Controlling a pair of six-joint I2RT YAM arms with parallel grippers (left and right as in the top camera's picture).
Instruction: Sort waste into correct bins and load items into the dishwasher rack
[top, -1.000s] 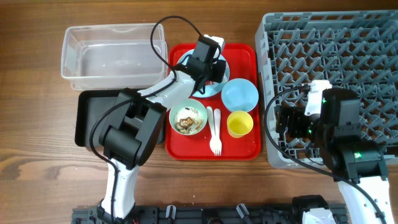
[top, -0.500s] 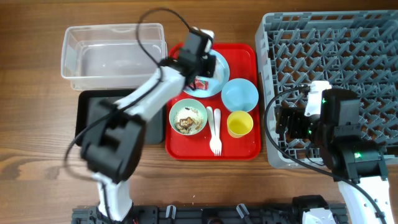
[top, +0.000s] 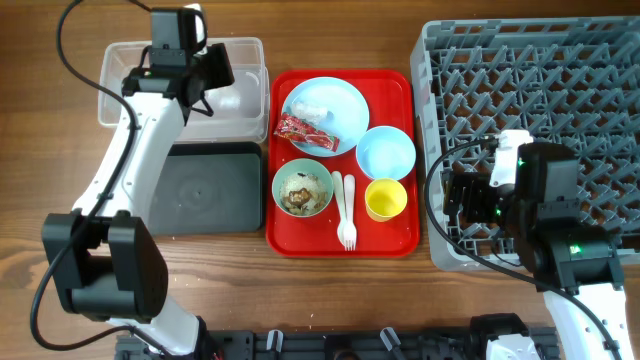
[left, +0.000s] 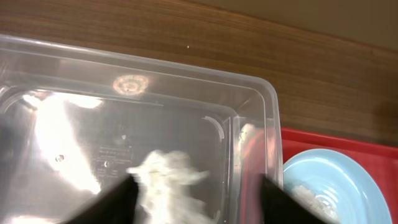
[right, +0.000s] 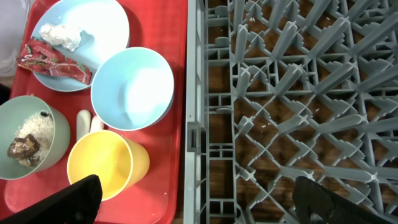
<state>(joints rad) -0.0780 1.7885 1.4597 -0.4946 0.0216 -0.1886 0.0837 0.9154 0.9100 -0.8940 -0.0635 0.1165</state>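
Tissue (left: 166, 183) shows blurred inside the tub (top: 130, 100), between my left gripper's (left: 196, 186) fingers, which are spread apart and clear of it. My right gripper (right: 198, 183) hangs wide apart over the rack (right: 298, 93) edge. Wrapper (top: 300, 130) lies on the plate (top: 345, 100).

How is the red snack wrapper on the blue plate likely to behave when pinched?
The red wrapper looks thin and crinkled, so probably floppy and light. Lying at the plate's edge, it could slide off if nudged.
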